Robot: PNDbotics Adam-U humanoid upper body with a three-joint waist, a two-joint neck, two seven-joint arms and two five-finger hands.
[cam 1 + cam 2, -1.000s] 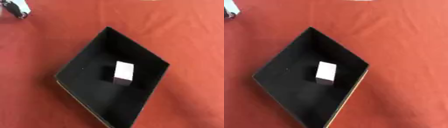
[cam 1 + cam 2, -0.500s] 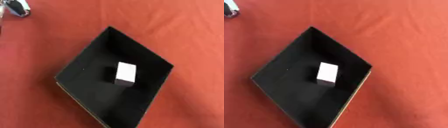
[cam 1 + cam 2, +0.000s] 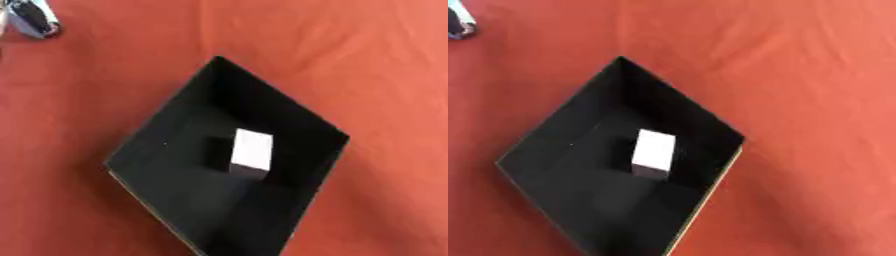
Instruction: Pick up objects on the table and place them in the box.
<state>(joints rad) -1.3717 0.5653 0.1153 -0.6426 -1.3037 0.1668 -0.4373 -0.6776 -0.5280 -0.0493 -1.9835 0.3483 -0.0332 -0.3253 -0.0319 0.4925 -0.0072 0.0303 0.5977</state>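
The black box (image 3: pixel 166 165) sits nearest on the red cloth (image 3: pixel 367 65), set diamond-wise. A white block (image 3: pixel 252 151) stands on the box floor, near the middle, clear of every wall; against the pictures of a second ago its place in the box is unchanged, so that item counts as delivered. Beyond the box's far-left corner, well apart, lies a small dark-and-silver object (image 3: pixel 31 19), likely the next item. Neither hand is in view, so finger state and the block's relation to a hand cannot be told.
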